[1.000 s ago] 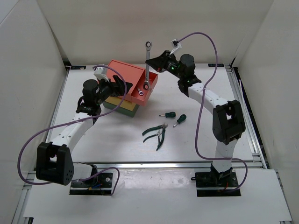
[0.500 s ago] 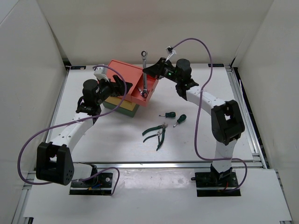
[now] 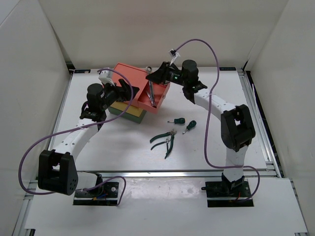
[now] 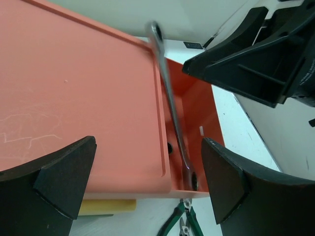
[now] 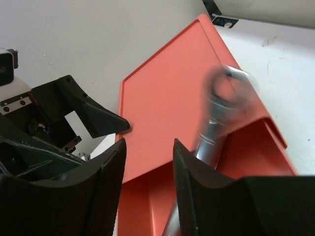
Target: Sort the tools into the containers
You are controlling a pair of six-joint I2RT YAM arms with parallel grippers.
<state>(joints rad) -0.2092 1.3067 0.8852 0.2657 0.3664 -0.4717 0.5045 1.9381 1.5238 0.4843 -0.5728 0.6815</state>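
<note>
The salmon-red drawer (image 4: 74, 98) stands open directly before the left gripper (image 4: 147, 147), whose jaws are spread wide and grasp nothing. The right gripper (image 5: 148, 147) is also released; just beyond its jaws the silver wrench (image 4: 172, 113) leans slanted inside this drawer.

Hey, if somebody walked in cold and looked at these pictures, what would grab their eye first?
The silver wrench standing slanted in the pulled-out salmon-red drawer at the back of the table, blurred in the right wrist view, with the open right gripper just above it. Next, the green-handled pliers and two stubby screwdrivers lying loose near the table's middle.
</note>
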